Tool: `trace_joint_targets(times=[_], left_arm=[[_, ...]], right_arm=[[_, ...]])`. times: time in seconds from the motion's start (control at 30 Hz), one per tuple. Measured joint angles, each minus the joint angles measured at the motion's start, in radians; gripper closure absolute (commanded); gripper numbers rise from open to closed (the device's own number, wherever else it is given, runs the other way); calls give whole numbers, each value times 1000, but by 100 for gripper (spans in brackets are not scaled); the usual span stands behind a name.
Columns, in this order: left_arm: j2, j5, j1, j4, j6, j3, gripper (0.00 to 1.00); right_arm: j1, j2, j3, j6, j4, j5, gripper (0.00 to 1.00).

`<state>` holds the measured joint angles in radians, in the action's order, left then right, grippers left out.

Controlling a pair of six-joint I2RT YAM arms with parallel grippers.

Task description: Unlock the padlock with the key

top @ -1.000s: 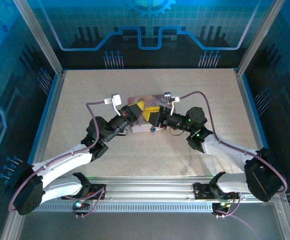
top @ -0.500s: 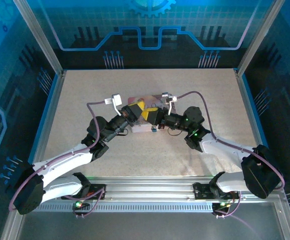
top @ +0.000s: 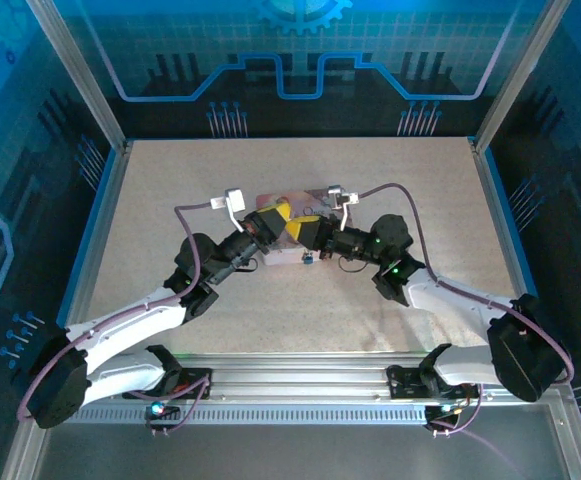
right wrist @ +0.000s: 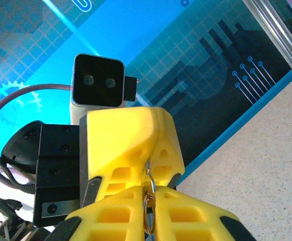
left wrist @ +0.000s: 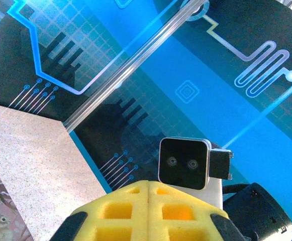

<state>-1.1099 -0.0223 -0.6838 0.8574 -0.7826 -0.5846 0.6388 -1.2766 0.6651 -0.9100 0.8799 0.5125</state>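
Right arm's wobbled back a hair since a moment ago, and both grippers are still nose to nose over the pink tin (top: 273, 196). Right gripper (right wrist: 148, 196) is still closing on a thin metal ring (right wrist: 148, 208). Left gripper (left wrist: 148, 203) looks pressed closed, can't tell on what. Padlock (top: 308, 258) sits just below them at the tin's near edge. I'd line the key up slowly, since those fat yellow fingers (right wrist: 115, 221) hide everything.

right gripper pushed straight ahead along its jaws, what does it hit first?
The left gripper: its yellow fingers sit directly ahead of the right gripper, apparently touching at the metal ring the right jaws are closing on. Depth is hard to judge.
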Motion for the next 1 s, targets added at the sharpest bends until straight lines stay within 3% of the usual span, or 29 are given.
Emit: trace_joint_targets(times=[0.3,0.67,0.8,1.0], left_arm=[[0,0,0,1,0,18,99],[29,3,1,-46,44,18,48],[68,4,1,-140,100,16,38],[85,16,1,-411,169,-37,25]], right_arm=[[-12,20,-15,0,-39,-11,95],[-50,99,-15,110,-250,-95,98],[-66,157,-16,184,-391,-129,98],[-129,233,-25,273,-597,-169,97]])
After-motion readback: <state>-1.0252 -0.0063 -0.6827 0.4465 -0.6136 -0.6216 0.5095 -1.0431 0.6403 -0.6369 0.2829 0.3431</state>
